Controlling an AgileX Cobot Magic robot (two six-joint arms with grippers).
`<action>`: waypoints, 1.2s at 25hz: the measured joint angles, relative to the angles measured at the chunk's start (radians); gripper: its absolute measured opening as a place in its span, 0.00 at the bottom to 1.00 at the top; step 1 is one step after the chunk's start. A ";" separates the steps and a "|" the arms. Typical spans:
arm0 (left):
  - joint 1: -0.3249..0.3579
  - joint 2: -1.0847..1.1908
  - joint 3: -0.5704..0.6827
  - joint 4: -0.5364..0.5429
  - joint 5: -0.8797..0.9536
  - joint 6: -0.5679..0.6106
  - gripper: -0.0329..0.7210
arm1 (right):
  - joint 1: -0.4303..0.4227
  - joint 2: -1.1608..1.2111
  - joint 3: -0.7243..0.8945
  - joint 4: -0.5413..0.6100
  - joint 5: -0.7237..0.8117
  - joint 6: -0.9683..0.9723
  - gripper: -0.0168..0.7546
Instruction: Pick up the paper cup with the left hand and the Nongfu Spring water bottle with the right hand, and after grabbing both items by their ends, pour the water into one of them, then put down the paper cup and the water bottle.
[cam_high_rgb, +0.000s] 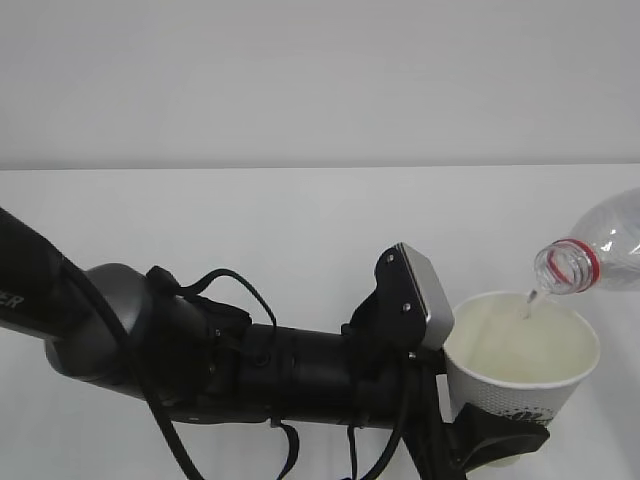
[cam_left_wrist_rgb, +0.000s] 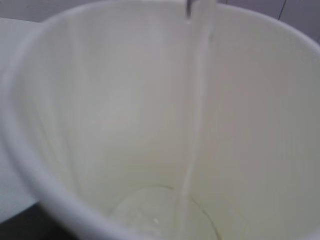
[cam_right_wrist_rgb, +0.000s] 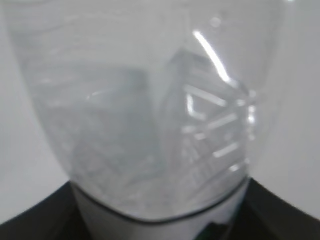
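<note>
The left hand (cam_high_rgb: 497, 440) clasps the paper cup (cam_high_rgb: 520, 358) low on its wall — the Nongfu Spring water bottle (cam_high_rgb: 597, 255), tipped just above the cup's right rim, streams water (cam_left_wrist_rgb: 192, 125) in; right gripper grips the bottle.

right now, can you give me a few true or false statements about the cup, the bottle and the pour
1. The water bottle is tipped with its open mouth over the paper cup. True.
2. A thin stream of water is falling into the cup. True.
3. The bottle's cap is screwed on. False: the mouth is open, with only the red neck ring around it.
4. The cup is full to the brim. False: only a shallow pool lies at its bottom.
5. The left gripper holds the cup near its base. True.
</note>
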 joint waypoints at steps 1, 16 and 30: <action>0.000 0.000 0.000 0.000 0.000 0.000 0.74 | 0.000 0.000 0.000 0.000 0.000 -0.002 0.62; 0.000 0.000 0.000 0.000 0.000 0.000 0.74 | 0.000 0.000 0.000 0.006 0.000 -0.004 0.62; 0.000 0.000 0.000 0.000 0.000 0.000 0.74 | 0.000 0.000 0.000 0.015 0.000 -0.017 0.62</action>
